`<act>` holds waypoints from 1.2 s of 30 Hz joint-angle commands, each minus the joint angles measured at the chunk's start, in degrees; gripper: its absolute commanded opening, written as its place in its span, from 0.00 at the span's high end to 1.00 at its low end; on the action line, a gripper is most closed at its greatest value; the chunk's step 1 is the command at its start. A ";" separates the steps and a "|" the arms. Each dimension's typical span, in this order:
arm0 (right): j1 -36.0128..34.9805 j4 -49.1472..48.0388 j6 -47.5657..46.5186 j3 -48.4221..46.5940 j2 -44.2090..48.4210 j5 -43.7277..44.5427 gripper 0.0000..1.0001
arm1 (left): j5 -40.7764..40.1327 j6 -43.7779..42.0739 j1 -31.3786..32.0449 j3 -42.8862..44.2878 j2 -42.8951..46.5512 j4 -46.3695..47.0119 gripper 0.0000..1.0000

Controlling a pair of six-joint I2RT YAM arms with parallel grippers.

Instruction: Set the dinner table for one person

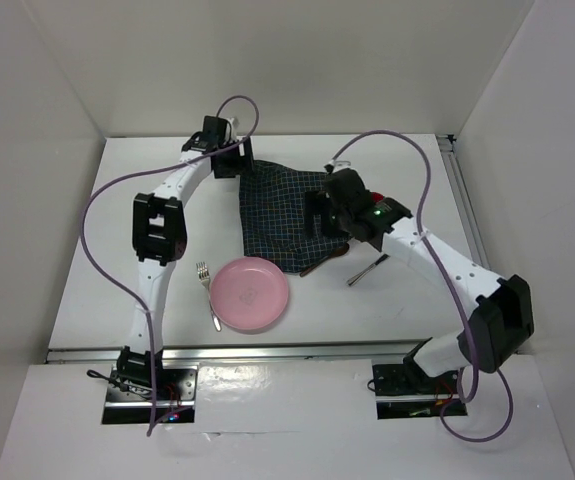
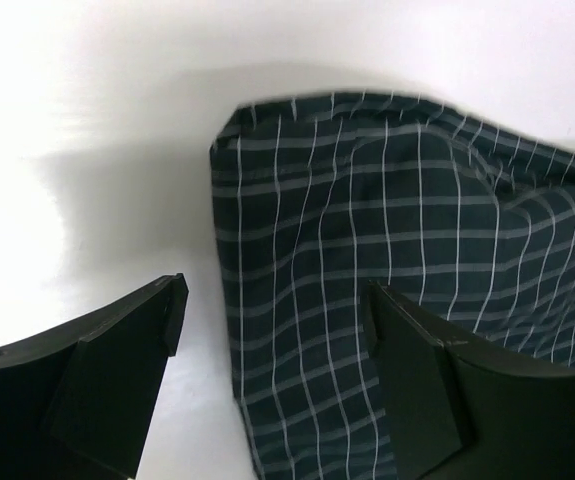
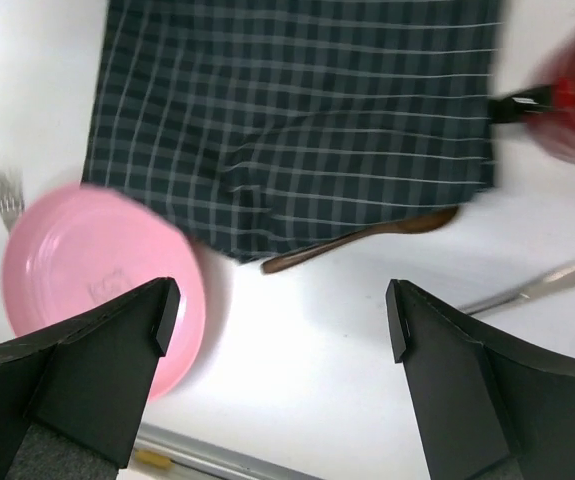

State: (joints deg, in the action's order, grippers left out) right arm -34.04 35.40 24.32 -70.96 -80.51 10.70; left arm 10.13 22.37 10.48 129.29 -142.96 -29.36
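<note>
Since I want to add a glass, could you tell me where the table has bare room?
The dinner table is bare left of the left arm, and along the near edge right of the pink plate. It is crowded around the checked cloth, wooden spoon and metal utensil.

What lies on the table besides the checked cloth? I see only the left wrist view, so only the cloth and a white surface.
Observer: A pink plate lies near the front edge of the table, by the near edge of the cloth.
Operator: Is any cutlery there?
Observer: Yes, a fork lies along the plate's left rim, with its tines pointing away from the arm bases.
</note>
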 commanded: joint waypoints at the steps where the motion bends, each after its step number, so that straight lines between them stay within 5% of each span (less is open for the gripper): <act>1: -4.97 -4.80 -5.31 0.12 -4.11 -4.55 0.03 | 3.49 1.35 -0.02 7.18 -4.76 3.44 0.12; 6: -14.28 -5.43 -6.64 -6.45 -13.52 -1.29 0.03 | 6.91 2.68 -0.02 8.18 -6.37 7.21 0.19; 10: -17.46 -7.01 -6.13 -11.47 -21.08 -1.38 0.02 | 8.84 3.91 -0.55 7.55 -5.84 8.53 0.55; 11: -17.98 -8.57 -6.12 -12.53 -23.61 -1.38 0.02 | 9.55 3.91 -1.24 7.55 -5.32 8.53 0.73; 14: -19.30 -9.21 -4.90 -17.27 -29.41 -1.38 0.02 | 11.75 5.31 -3.36 4.58 -3.48 8.53 1.00; 25: -19.22 -5.16 0.65 -33.45 -46.04 7.84 0.04 | 17.29 8.74 -8.99 -2.90 4.26 12.40 1.00; 28: -18.70 -2.62 1.88 -36.52 -49.56 10.12 0.18 | 17.29 8.74 -9.51 -4.48 5.92 11.87 1.00; 33: -15.98 -0.76 4.34 -36.54 -48.10 15.48 0.70 | 17.82 8.74 -11.27 -8.87 9.97 11.87 1.00; 36: -13.52 -2.26 3.02 -34.69 -44.49 16.20 0.88 | 17.29 8.74 -11.89 -11.77 13.83 12.40 1.00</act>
State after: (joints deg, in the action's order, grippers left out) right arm -50.72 33.47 26.81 -105.38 -130.96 22.28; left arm 26.04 30.44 -0.38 119.37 -135.02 -18.81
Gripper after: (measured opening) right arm 0.153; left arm 0.048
